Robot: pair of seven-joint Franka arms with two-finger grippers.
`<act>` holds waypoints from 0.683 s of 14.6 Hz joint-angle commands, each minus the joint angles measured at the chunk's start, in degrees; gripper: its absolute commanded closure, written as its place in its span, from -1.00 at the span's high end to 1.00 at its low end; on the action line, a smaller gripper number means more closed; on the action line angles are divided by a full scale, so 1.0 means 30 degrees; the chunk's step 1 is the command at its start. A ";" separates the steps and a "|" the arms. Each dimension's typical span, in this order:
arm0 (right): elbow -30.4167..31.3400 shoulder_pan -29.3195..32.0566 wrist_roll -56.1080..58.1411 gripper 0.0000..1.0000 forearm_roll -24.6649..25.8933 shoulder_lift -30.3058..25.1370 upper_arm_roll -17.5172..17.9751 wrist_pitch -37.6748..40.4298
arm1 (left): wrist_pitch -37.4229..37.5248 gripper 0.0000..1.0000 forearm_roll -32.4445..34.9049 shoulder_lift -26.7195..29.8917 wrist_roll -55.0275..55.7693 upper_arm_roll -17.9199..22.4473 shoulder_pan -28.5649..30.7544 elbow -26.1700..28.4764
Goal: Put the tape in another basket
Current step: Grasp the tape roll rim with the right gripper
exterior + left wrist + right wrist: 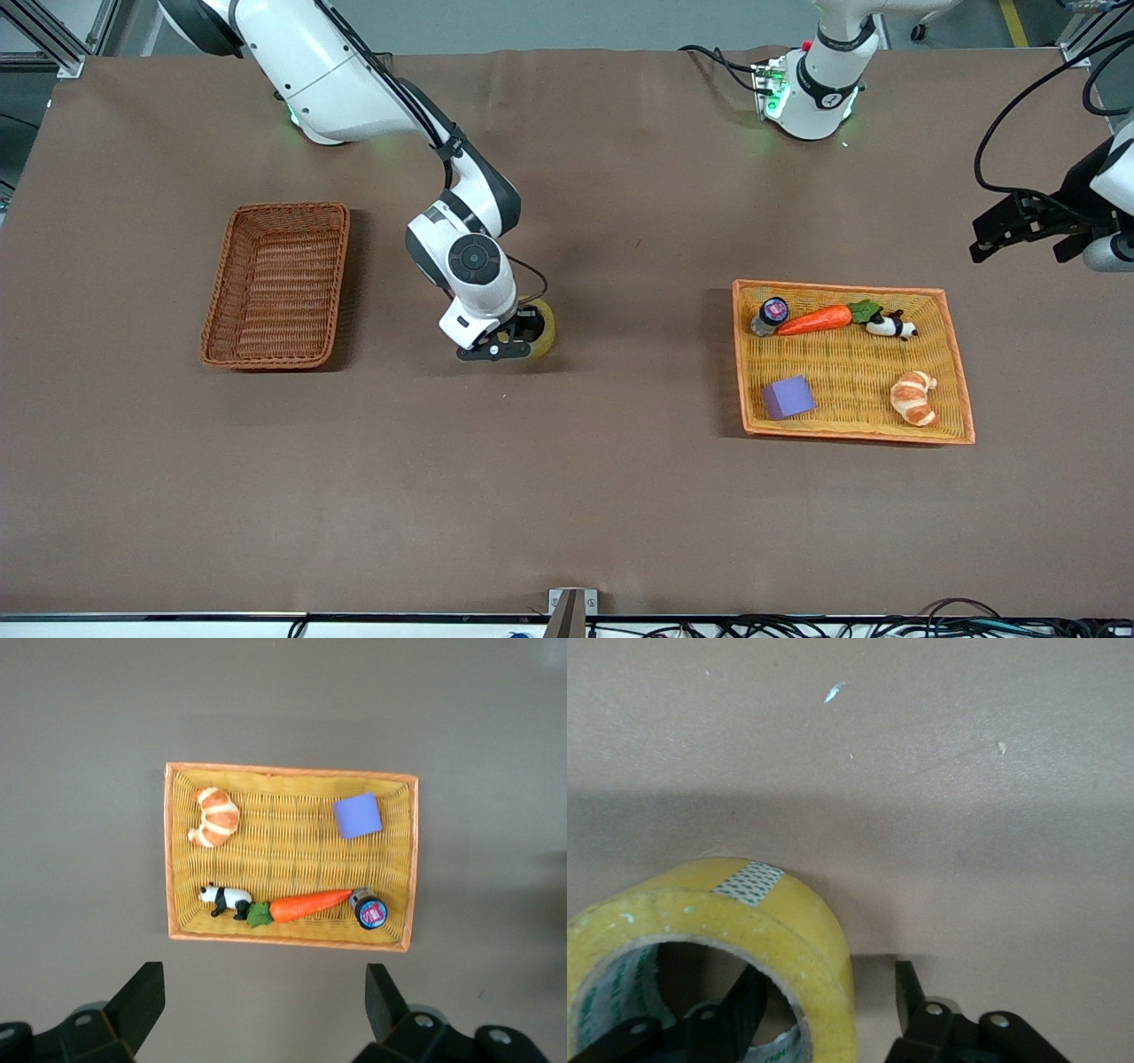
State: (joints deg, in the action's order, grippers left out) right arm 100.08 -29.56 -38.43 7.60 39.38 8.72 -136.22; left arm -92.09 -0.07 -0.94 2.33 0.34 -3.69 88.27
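Brown table [567,496], right tool [512,342] straddling tape [542,330] wall; left tool [266,1010] open, waiting.

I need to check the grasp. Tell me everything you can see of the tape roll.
The tape is a yellowish ring with a wide hollow centre and a pale patch on its outer band. It sits on the brown table between the two baskets, in neither. The right gripper straddles its wall, one finger inside the hollow, one outside; whether they press the wall isn't clear.

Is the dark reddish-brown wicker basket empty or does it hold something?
Empty. The front view shows only bare weave inside the dark reddish-brown wicker basket; the yellowish tape roll is outside it, at the right gripper.
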 commanded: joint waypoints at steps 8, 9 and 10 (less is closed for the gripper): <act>-0.0488 0.1324 -0.1752 -0.99 0.0339 -0.2486 0.0138 0.3592 | -0.0239 1.00 -0.0622 0.0871 0.0395 -0.0905 0.0848 0.0694; -0.0488 0.1704 -0.1635 -0.99 0.0309 -0.3334 0.0168 0.4586 | -0.0297 1.00 -0.0622 0.0841 0.0424 -0.0904 0.0819 0.0693; -0.0459 0.2230 -0.1199 -0.99 0.0280 -0.4387 0.0197 0.5786 | -0.0356 1.00 -0.0594 0.0812 0.0424 -0.0904 0.0819 0.0693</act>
State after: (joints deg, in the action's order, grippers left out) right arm 96.40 -26.24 -42.50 7.76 34.24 8.23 -124.54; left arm -92.31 -0.63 0.54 3.40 -1.85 -2.08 89.43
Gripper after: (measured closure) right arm 0.789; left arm 0.000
